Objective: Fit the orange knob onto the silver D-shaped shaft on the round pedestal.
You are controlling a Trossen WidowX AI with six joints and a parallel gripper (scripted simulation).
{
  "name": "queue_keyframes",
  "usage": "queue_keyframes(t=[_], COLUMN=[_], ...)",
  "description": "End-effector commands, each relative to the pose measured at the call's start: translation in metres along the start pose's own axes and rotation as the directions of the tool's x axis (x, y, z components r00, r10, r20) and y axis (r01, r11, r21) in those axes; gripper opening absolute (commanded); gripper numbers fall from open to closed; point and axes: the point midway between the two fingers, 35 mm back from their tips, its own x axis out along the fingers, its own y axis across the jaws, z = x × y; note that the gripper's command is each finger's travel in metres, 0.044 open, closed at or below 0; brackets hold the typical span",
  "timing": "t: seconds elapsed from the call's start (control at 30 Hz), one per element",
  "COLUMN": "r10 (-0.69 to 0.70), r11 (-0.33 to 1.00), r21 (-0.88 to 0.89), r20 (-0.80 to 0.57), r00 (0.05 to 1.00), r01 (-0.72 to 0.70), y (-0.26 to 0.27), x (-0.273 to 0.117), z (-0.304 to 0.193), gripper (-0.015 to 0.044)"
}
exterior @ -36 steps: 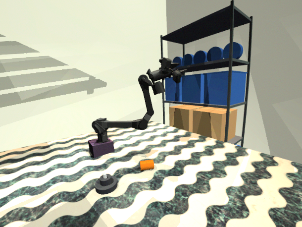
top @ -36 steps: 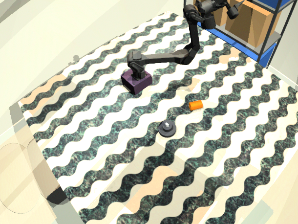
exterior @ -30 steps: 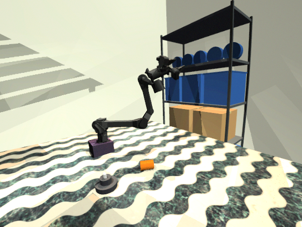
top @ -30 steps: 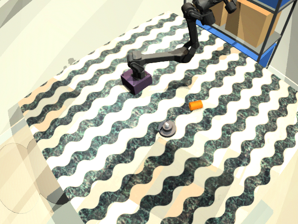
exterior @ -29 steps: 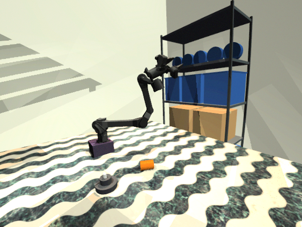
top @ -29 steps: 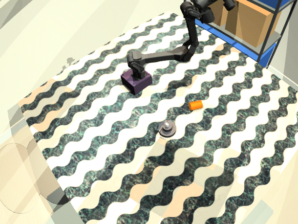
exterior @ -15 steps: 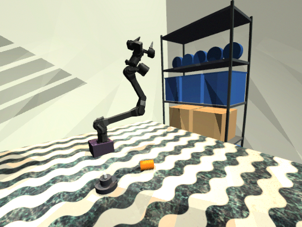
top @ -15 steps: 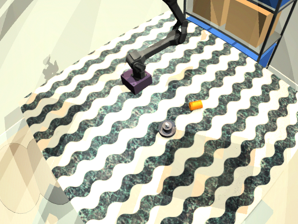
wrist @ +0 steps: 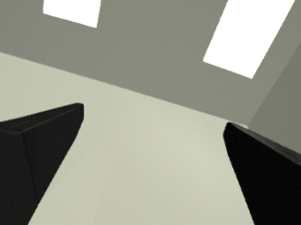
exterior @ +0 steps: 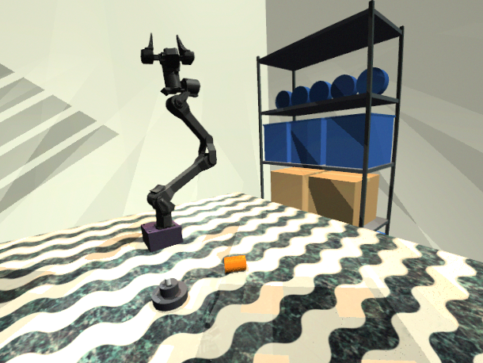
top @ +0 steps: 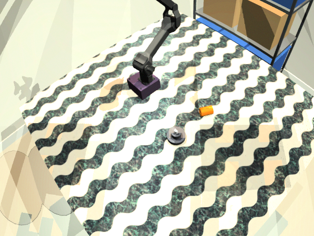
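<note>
Knob (top: 206,111) (exterior: 235,264), orange and lying on its side, is seen on the wavy-striped table (top: 144,165) (exterior: 119,329), right of centre in the top view and below centre in the exterior one. The pedestal (top: 176,139) (exterior: 169,303) is set near it, to its lower left in both, with the silver shaft (top: 176,131) (exterior: 168,282) pointing up and left uncovered. No object is seen between knob and pedestal. The gripper (exterior: 164,35) (wrist: 155,119) is raised at the upper left of the exterior view, well apart from both, its jaws spread wide and pinching nothing. The arm is carried on a purple block (top: 147,92) (exterior: 163,239), at the upper left of the knob. At the right of the exterior view, a shelf rack (top: 277,49) (exterior: 368,131) is loaded with brown boxes (top: 260,26) (exterior: 332,196), blue bins (exterior: 344,140) and round blue things (exterior: 344,86); it is placed beyond the table, clear of the knob and pedestal. Only walls and bright panels (wrist: 251,35) are shown past the fingers in the wrist view.
</note>
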Motion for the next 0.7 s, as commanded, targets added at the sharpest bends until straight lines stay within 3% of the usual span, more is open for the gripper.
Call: queue_keyframes(t=[0.0,0.3,0.47,0.67], r10=[0.184,0.437,0.510,0.496], r11=[0.968,0.732,0.515,0.216], r21=[0.153,0.363,0.386,0.322], r20=[0.102,0.399,0.580,0.777], r00=[0.978,0.806,0.635,0.387], r01=[-0.199,-0.576,-0.766,-0.922], y=[0.072,0.186,0.225,0.240], x=[0.005,-0.024,-0.063,-0.126], z=[0.027,0.123,0.190,0.274], gripper=[0.0440,0.0440,0.0440,0.0440])
